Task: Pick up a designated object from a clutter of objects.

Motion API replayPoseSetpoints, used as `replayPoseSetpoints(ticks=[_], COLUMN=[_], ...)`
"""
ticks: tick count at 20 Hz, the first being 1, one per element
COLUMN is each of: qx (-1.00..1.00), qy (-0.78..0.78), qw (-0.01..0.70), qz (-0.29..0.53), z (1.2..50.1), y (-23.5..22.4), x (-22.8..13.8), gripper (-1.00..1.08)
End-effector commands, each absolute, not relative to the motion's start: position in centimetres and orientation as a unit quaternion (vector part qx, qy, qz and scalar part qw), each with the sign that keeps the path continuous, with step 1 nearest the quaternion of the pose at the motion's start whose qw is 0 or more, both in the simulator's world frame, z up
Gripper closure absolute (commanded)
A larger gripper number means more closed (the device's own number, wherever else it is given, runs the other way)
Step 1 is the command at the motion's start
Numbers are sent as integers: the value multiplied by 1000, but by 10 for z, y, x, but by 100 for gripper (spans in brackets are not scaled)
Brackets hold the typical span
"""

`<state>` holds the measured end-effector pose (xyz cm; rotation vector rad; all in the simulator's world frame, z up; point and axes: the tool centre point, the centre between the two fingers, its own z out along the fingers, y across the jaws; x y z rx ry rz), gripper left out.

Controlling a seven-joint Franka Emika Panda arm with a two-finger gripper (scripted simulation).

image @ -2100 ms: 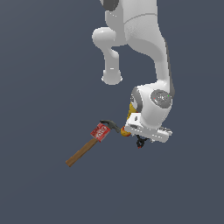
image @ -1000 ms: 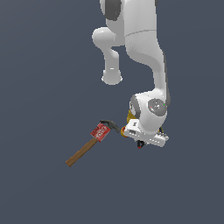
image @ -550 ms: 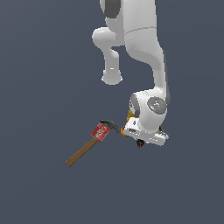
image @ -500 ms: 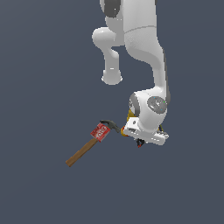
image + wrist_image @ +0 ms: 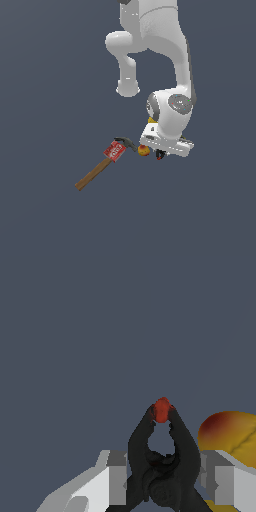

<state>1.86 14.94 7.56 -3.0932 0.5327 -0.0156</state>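
The gripper (image 5: 162,478) straddles the black spring clamp (image 5: 161,461), fingers (image 5: 116,478) closed on it and holding it. The clamp is just beside the fruit (image 5: 227,433). Lifting is underway; next, keep lifting.

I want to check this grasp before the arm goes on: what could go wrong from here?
1. The fruit lies right beside the clamp, so the gripper might knock it.
2. The jaws sit on either side of the clamp's rounded black body; if they press off-centre, it may twist or slip out.
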Motion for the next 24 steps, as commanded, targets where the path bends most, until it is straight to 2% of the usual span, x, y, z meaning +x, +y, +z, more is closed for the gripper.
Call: replayPoseSetpoints(ticks=[1,24], qx=[-985,-986], qy=[170,169], qw=[1,1], qz=[-5,-2], z=[93,291], y=[146,110], x=[11,-72], gripper=[108,108])
